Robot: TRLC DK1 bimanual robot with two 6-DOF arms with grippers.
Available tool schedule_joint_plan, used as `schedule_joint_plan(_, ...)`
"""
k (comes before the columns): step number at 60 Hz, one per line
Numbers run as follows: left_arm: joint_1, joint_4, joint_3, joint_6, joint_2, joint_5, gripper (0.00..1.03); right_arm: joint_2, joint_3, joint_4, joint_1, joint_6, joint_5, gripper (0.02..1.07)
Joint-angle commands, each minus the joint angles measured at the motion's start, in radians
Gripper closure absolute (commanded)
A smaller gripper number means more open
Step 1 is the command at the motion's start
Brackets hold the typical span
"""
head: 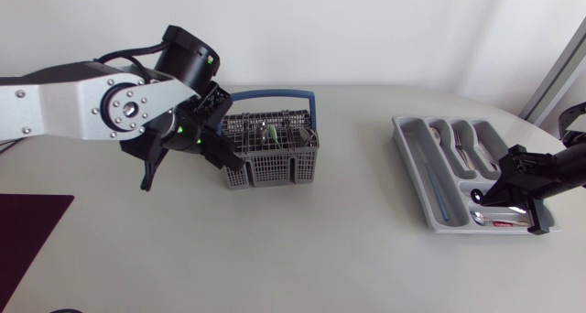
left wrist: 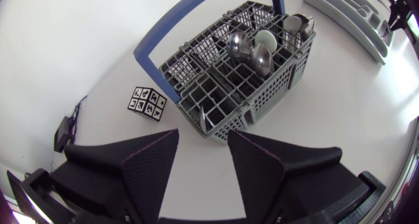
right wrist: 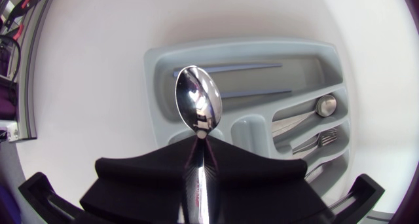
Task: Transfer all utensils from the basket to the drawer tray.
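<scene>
Your right end effector (right wrist: 200, 152) is clamping a spoon (right wrist: 198, 106) by its handle. The bowl is pointing out ahead of the fingers and hanging over the drawer tray (right wrist: 157, 86), above its near end, with no contact that I can make out. Judging by that, you are carrying out the placing part of one transfer, and the spoon is not yet lying in a compartment.

The tray is already holding some cutlery. A second spoon (right wrist: 325, 105), a knife (right wrist: 291, 124) and a fork (right wrist: 324, 140) are lying in its narrow compartments. Two thin blue sticks (right wrist: 249, 68) are lying in the long one (what they are I cannot tell).

The basket (left wrist: 268, 96) is standing on the bench well apart from the tray, toward your left arm. It is showing several rounded spoon bowls (left wrist: 262, 57) sticking up from the cells at the end nearer the tray, so a fair share of the work is left, roughly half by my guess.

Your left end effector (left wrist: 203, 135) is hanging just beyond the basket, on the side away from the tray. Its fingers are about half open and gripping nothing. A small marker cube (left wrist: 147, 103) is sitting beside the basket there too.
</scene>
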Motion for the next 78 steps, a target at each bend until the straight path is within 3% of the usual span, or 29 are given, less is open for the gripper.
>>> schedule_joint_plan(1, -0.008, -0.023, 0.017, 0.002, 0.029, -0.015, 0.5, 0.041, 0.023, -0.003, -0.033, -0.106, 0.032, 1.01)
schedule_joint_plan(15, -0.009, -0.061, 0.031, -0.003, 0.049, -0.031, 0.5, 0.1, 0.012, 0.078, -0.096, -0.218, 0.133, 1.01)
schedule_joint_plan(30, -0.014, -0.087, 0.06, -0.01, 0.07, -0.045, 0.5, 0.13, -0.045, 0.206, -0.107, -0.261, 0.17, 1.0)
schedule_joint_plan(40, -0.02, -0.095, 0.069, -0.012, 0.079, -0.046, 0.5, 0.106, -0.071, 0.252, -0.107, -0.244, 0.165, 0.7)
schedule_joint_plan(46, -0.023, -0.097, 0.084, -0.013, 0.086, -0.058, 0.5, 0.043, -0.066, 0.238, -0.104, -0.203, 0.123, 0.58)
schedule_joint_plan(50, -0.029, -0.097, 0.095, -0.013, 0.09, -0.071, 0.5, -0.005, -0.055, 0.192, -0.09, -0.165, 0.093, 0.36)
schedule_joint_plan(52, -0.034, -0.097, 0.1, -0.015, 0.093, -0.077, 0.5, -0.026, -0.054, 0.174, -0.083, -0.155, 0.081, 0.31)
schedule_joint_plan(67, -0.049, -0.083, 0.13, -0.021, 0.142, -0.121, 0.53, -0.224, -0.068, 0.016, 0.075, 0.068, -0.028, 0.3)
schedule_joint_plan(78, -0.034, -0.07, 0.15, -0.019, 0.184, -0.132, 0.54, -0.353, -0.081, -0.015, 0.312, 0.394, -0.135, 0.3)
